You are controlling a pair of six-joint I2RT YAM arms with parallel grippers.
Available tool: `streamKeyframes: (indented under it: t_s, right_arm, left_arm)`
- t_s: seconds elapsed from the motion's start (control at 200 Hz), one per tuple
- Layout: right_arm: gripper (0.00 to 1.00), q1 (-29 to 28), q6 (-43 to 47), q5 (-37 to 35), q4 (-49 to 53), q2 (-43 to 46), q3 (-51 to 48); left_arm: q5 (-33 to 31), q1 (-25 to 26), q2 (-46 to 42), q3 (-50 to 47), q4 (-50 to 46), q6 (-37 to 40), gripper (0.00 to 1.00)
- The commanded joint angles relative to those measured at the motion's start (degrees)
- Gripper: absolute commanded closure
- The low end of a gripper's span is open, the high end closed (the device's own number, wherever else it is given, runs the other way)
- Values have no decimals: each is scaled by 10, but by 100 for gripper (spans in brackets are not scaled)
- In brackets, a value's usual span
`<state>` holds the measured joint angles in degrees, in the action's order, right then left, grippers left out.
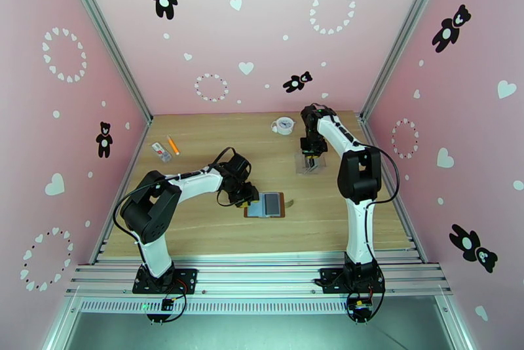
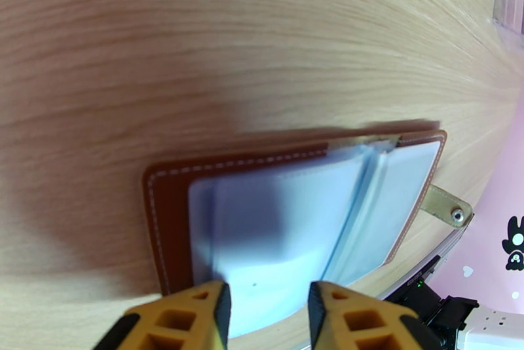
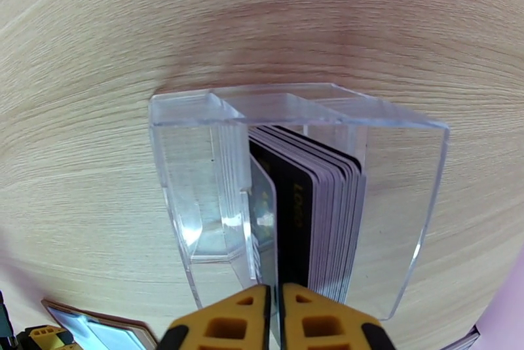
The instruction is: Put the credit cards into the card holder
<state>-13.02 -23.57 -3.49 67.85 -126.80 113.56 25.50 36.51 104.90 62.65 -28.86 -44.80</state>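
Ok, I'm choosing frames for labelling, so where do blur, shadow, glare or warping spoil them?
Left wrist: wallet blurred near the lens, broad shadow on the table, grain bowed. Right wrist: cards sharp, glare on the clear stand, grain bowed. Top: sharp, evenly lit.

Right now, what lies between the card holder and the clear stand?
Only bare tabletop, seen in the top view, between the card holder and the clear stand.

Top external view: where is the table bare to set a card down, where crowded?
Free: the strip between the card holder and the near edge of the table; the band between the orange pen and the white round object. Crowded: the card holder under the left gripper, and the clear stand of credit cards by the right gripper.
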Motion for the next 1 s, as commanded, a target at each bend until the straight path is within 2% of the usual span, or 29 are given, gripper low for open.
streamKeyframes:
  t_s: [0.0, 0.245, 0.485, 0.681, 0.996]
  right_arm:
    - [89, -2, -5, 26, -4, -23, 5]
    - [89, 0, -7, 30, -7, -29, 6]
    - [100, 1, -4, 15, -11, -8, 7]
    - [100, 0, 2, 11, -6, 25, 8]
    - [100, 1, -8, 50, -14, 107, -26]
  left_arm:
    - [-7, -1, 1, -10, -4, 8, 63]
    - [-7, -1, -1, -10, -7, 10, 63]
    - [-8, -1, -1, -8, -6, 8, 63]
    - [-10, -2, -5, -2, -10, 12, 63]
    - [-15, -6, -27, -7, -15, 18, 63]
